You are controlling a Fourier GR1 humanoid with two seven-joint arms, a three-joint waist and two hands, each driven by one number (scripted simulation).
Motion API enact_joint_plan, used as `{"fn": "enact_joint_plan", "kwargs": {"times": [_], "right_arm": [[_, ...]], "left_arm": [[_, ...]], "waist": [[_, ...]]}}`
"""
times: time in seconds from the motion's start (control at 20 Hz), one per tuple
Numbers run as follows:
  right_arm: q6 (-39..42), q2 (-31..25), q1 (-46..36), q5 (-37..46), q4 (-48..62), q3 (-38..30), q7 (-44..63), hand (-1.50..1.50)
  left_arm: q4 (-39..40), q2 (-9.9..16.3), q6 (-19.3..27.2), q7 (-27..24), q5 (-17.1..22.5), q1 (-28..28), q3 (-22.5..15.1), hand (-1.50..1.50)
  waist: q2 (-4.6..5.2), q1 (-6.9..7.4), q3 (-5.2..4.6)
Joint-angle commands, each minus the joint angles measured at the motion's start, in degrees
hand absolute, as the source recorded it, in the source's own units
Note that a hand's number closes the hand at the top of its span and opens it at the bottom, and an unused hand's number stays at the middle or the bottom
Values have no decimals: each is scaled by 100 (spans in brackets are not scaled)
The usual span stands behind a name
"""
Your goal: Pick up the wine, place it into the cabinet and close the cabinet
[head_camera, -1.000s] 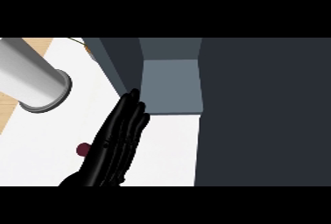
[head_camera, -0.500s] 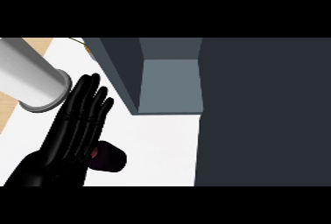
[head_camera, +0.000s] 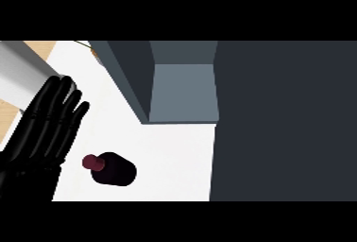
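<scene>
White counter top (head_camera: 174,156) fills the middle of the head view, with the open grey-blue cabinet box (head_camera: 180,90) at upper centre and its dark slate door panel (head_camera: 286,123) covering the right side. At lower left centre stands the dark wine bottle with a maroon cap (head_camera: 110,169), upright on the counter and seen from above, so its long axis points up toward the camera, leaning slightly left. Just left of it the black left hand (head_camera: 43,127) is spread flat with straight fingers, holding nothing. The right hand does not show. The pick-up seems not yet done; next the fingers must close round the bottle.
</scene>
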Motion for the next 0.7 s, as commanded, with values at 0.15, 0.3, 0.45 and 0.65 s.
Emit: {"fn": "enact_joint_plan", "kwargs": {"times": [0.15,0.3,0.45,0.65], "right_arm": [[-23,-218,81,-609,-1249,-356,685,-150],[41,-296,62,-766,-1318,-501,693,-150],[-187,-81,54,-374,-1364,-73,816,-150],[-125,-121,212,-275,-1382,-77,633,-150]], "left_arm": [[-272,289,-519,-640,1126,655,908,-150],[-258,351,-769,-1027,1653,1135,1213,-150],[-206,261,-959,-1508,1860,1789,1210,-150],[277,129,-1306,-2321,1974,2487,1185,-150]], "waist": [[21,4,3],[21,1,-1],[5,19,-7],[-4,-2,-3]]}}
